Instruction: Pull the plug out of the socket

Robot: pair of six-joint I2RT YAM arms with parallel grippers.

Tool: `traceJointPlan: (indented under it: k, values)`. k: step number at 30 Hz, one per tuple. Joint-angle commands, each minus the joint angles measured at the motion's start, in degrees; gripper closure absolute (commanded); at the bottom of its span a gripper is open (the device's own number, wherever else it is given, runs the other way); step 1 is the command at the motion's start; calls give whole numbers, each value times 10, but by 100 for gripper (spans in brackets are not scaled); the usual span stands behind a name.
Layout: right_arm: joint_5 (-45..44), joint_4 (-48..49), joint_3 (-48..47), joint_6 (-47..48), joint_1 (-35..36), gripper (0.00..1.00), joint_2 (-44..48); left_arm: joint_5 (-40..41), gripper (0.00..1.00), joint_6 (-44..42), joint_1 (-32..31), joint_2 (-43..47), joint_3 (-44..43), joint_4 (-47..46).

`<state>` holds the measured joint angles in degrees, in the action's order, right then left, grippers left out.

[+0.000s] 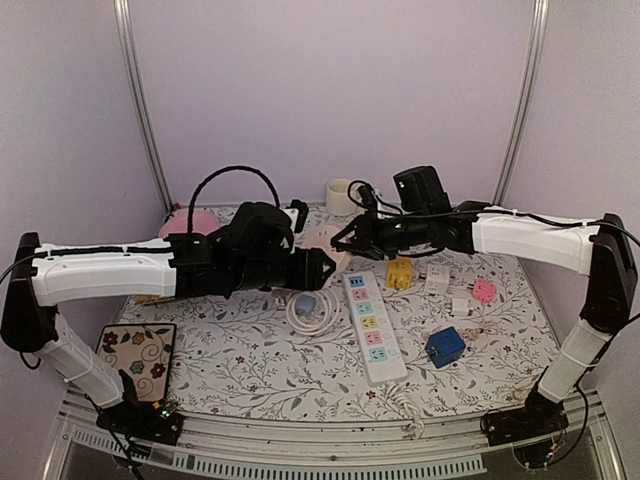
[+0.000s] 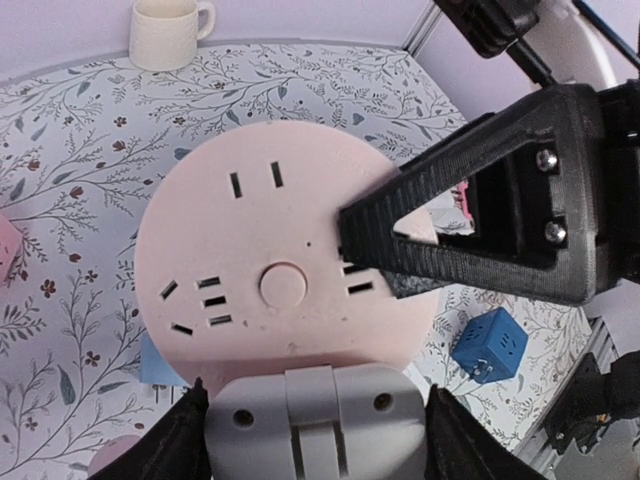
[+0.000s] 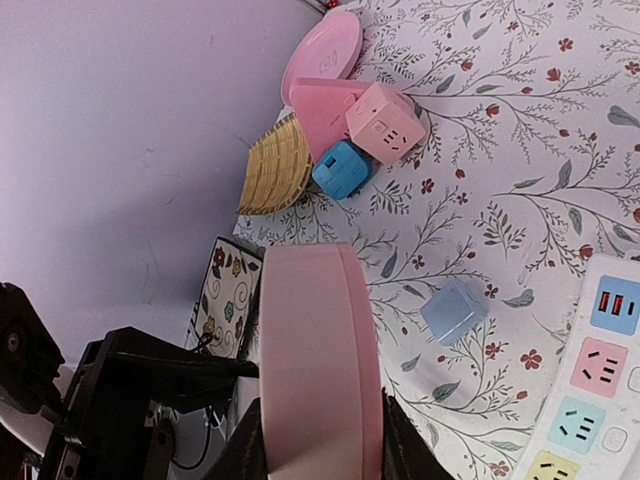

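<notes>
White worktop [image 1: 250,370] printed with twigs and small flowers, two arms reaching in from its left and right edges to meet over the middle. At the near left corner lies a square dark mat with a flower pattern [image 1: 135,350].

The left pincer [image 2: 318,392] is held fairly wide on a grey fitting with two screws [image 2: 315,415] at the lower rim of a round, flat pink socket disc [image 2: 270,270]. The disc is held over the middle of the worktop, toward the far edge, and its slotted face and centre button turn toward the left wrist camera.

Below the disc, a coil of white cable [image 1: 310,314] hangs in the air, with a pale blue cube adapter [image 1: 305,299] on the worktop beneath it. A white mug [image 1: 342,196] stands at the far edge.

The right pincer [image 3: 322,445] straddles the disc's rim from the right and is closed narrow on it. One black triangular finger [image 2: 365,232] lies across the pink face, the other behind. Which piece is the plug cannot be told.

Right of centre, a long white power strip with coloured outlets [image 1: 372,325] runs toward the near edge. To its right sit a yellow cube adapter [image 1: 398,272], a dark blue cube adapter [image 1: 444,346] and a small pink plug [image 1: 483,291].
</notes>
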<state>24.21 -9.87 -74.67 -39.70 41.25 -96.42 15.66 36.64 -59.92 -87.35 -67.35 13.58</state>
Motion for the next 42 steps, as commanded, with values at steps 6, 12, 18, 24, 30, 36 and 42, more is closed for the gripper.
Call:
traceJointPlan:
  k: [6, 12, 18, 24, 30, 36, 42]
  values:
    - [-90, -45, 16, 22, -29, 97, -8, -88, 79, 63, 54, 110, 104, -115]
    - [-108, -58, 19, 34, -22, 97, -6, -95, 79, 52, 59, 100, 96, -108]
    - [-100, -55, 23, 27, -22, 97, -6, -47, 79, 76, 61, 91, 83, -55]
    - [-66, -59, 7, 40, -21, 97, -27, -43, 79, 137, 89, 75, 98, 24]
    - [-47, -74, -33, 55, -9, 96, -74, -57, 80, 180, 109, 44, 117, 97]
    - [-76, -118, -142, 102, -37, 96, -141, -70, 80, 199, 115, 35, 145, 116]
    - [-63, -123, -243, 115, -87, 96, -219, -85, 80, 206, 119, 21, 162, 128]
